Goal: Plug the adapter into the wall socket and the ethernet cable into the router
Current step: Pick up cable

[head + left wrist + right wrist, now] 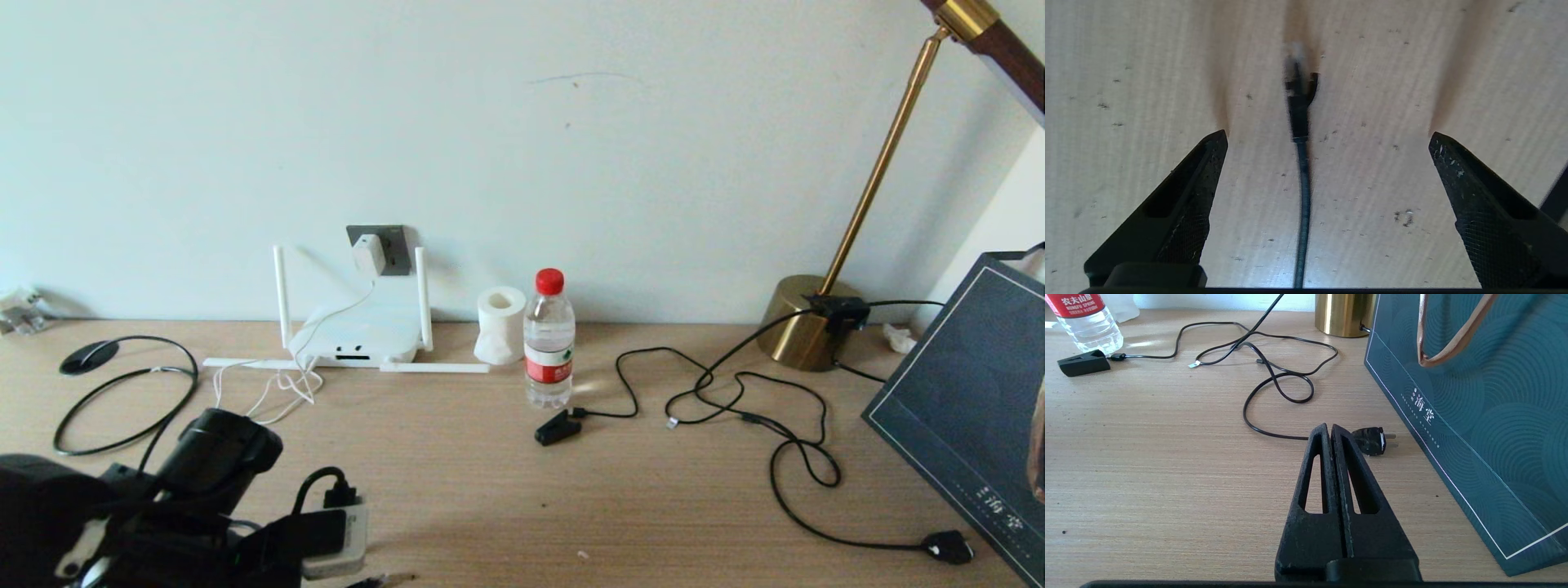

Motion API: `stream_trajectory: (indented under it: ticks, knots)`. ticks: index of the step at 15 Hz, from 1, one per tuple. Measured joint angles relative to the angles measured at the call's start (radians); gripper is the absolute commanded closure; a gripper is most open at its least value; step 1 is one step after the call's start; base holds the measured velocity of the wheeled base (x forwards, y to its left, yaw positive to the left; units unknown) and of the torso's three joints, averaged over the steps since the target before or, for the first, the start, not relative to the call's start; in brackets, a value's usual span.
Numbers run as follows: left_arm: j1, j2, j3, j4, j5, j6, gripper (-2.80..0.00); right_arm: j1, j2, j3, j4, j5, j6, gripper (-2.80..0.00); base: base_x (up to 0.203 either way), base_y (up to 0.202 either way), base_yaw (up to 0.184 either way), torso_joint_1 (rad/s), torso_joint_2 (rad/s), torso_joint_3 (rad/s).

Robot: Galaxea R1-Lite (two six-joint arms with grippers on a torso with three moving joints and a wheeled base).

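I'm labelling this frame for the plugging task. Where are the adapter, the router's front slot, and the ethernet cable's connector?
adapter (369, 255): head view, on its white body, seated in the wall socket.
router (353, 357): head view, on the dark front slot.
ethernet cable (1297, 87): left wrist view, on the connector end, lying on the table.

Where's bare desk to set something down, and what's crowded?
Free: the near middle of the desk, between the left gripper and the black cord loops. Crowded: the wall side around the router, tissue roll, water bottle; cords by the lamp base.
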Motion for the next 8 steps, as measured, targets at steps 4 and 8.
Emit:
stream_trajectory:
  ticks: [4,8]
  knots:
    - [0.0,0.006,0.007,-0.019,0.002,0.0,-2.8,0.0,0.0,0.0,0.0,0.0,0.0,0.0,0.0,0.0,0.0,0.0,0.0,0.0]
    - [0.001,0.008,0.011,-0.021,0.023,-0.027,0.0,0.0,0.0,0.0,0.0,0.0,-0.001,0.0,0.0,0.0,0.0,0.0,0.0,0.0]
